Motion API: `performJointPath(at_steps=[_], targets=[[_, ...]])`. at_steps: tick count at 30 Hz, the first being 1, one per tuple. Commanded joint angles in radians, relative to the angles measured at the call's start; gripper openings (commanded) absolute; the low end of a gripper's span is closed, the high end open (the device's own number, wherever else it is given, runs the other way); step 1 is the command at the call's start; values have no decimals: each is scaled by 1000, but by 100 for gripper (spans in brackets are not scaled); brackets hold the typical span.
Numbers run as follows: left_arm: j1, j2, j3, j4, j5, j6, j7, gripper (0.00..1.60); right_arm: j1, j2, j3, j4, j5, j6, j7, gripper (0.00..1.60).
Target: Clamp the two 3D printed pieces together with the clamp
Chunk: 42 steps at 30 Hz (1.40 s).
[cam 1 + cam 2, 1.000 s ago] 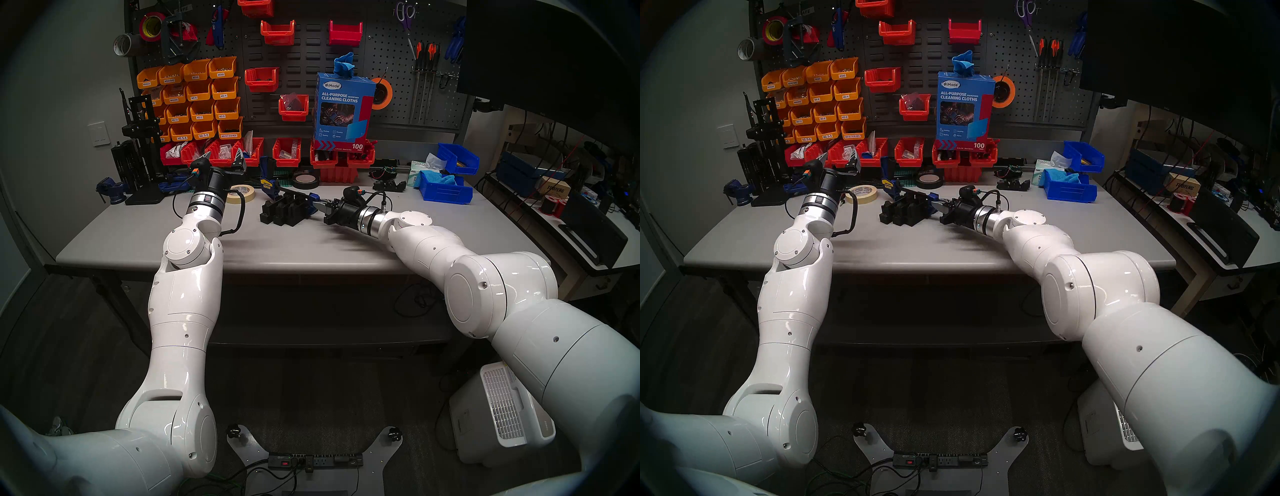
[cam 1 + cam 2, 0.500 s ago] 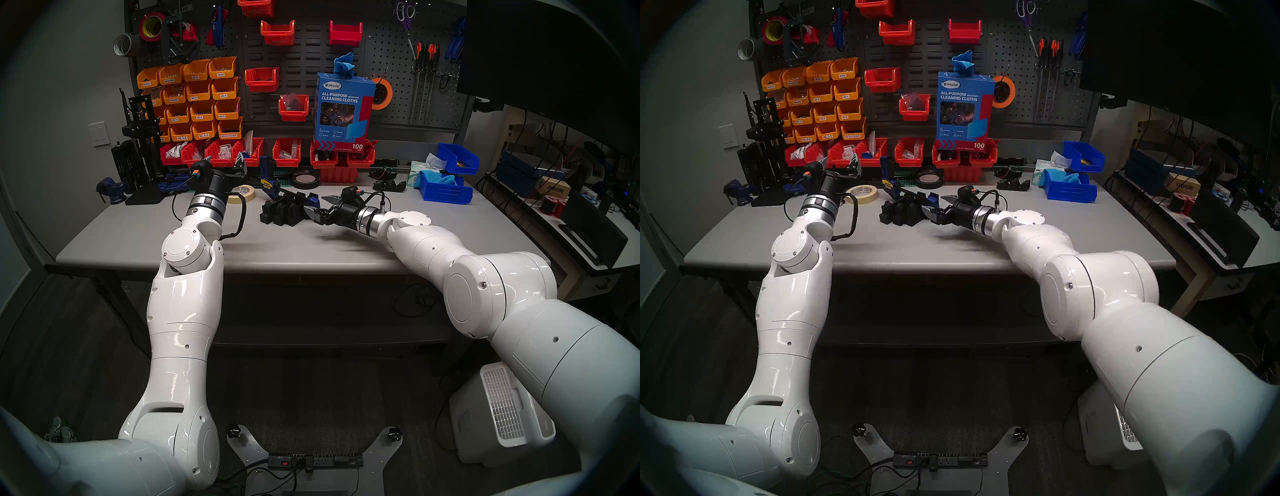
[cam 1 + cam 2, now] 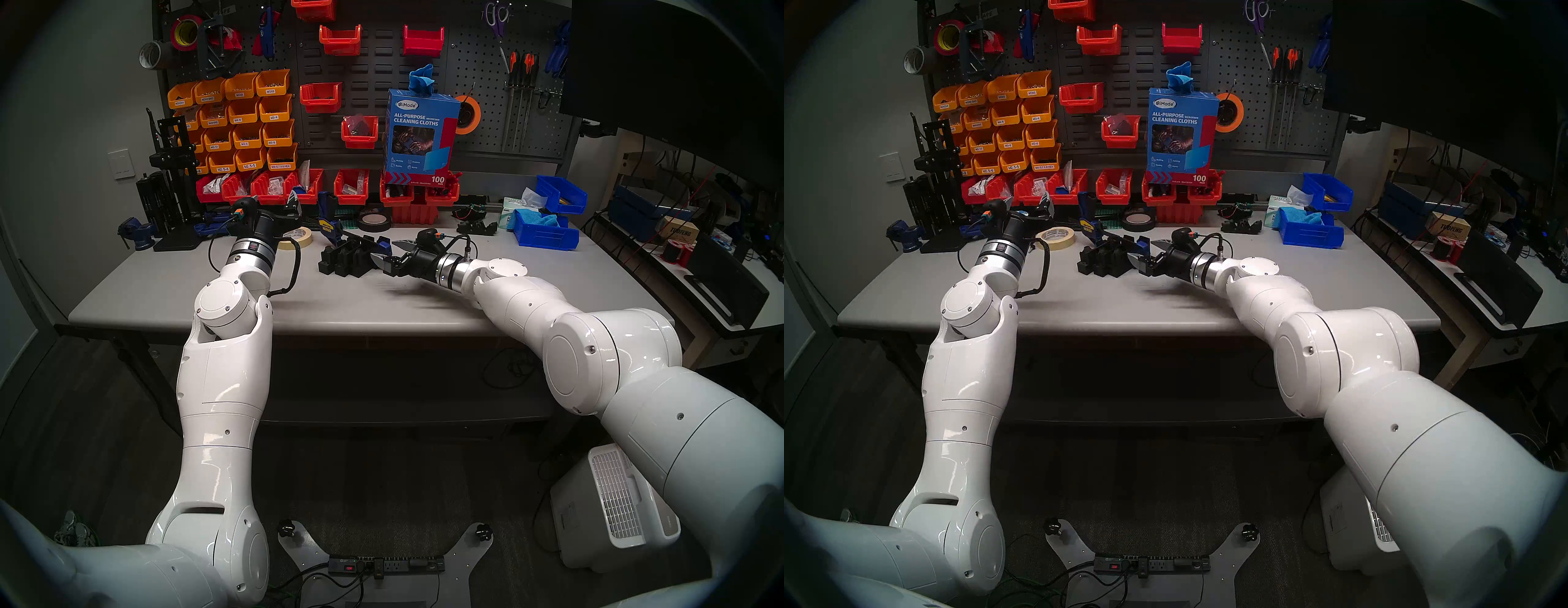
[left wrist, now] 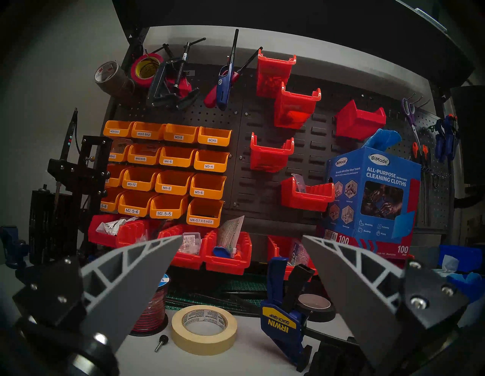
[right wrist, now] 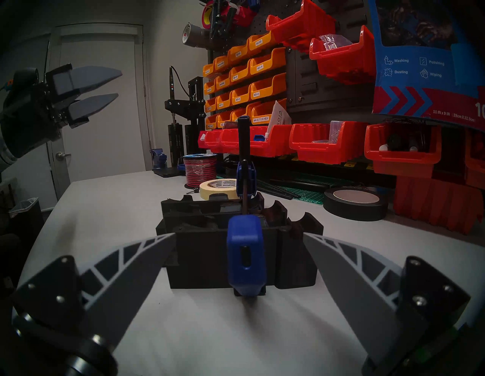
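clamp [image 5: 245,252] sits on the 2 3d printed pieces [image 5: 236,249] mid-desk [image 3: 382,305], its bar running over them and its blue end jaw against their near face. i see my right tool [image 5: 238,265] with fingers [image 5: 126,273] spread apart, 1 on each side of that blue jaw, touching nothing. my left tool [image 4: 241,262] hangs above the desk with fingers apart and empty, facing the bins. masking tape roll [image 4: 204,328] lies just beside the clamp's handle.
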Motion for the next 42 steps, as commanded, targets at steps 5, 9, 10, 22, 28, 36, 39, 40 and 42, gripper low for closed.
performJointPath(at_steps=[5, 9, 10, 22, 28, 36, 39, 40, 42], targets=[[-38, 19, -8, -54, 1, 18, 5, 160, 83, 17, 1, -45, -2, 1, 2, 160], [-48, 28, -14, -57, 1, 30, 10, 160, 98, 27, 0, -51, -3, 1, 1, 160], [-50, 29, -16, -58, 1, 31, 11, 160, 100, 28, 0, -52, -4, 0, 1, 160], [-84, 63, -53, -72, 7, 31, 32, 160, 130, 74, 3, -62, -5, -6, -21, 160], [-88, 86, -81, -83, 12, 31, 45, 160, 140, 116, 4, -64, -7, -10, -41, 160], [-73, 107, -113, -98, 18, 33, 58, 160, 141, 161, 4, -62, -10, -16, -65, 160], [-59, 110, -124, -107, 21, 34, 62, 160, 139, 177, 4, -61, -11, -20, -78, 160], [-52, 109, -127, -111, 21, 36, 64, 160, 139, 183, 5, -60, -11, -21, -85, 160], [-36, 108, -131, -118, 23, 40, 67, 160, 135, 192, 7, -59, -10, -25, -95, 160]])
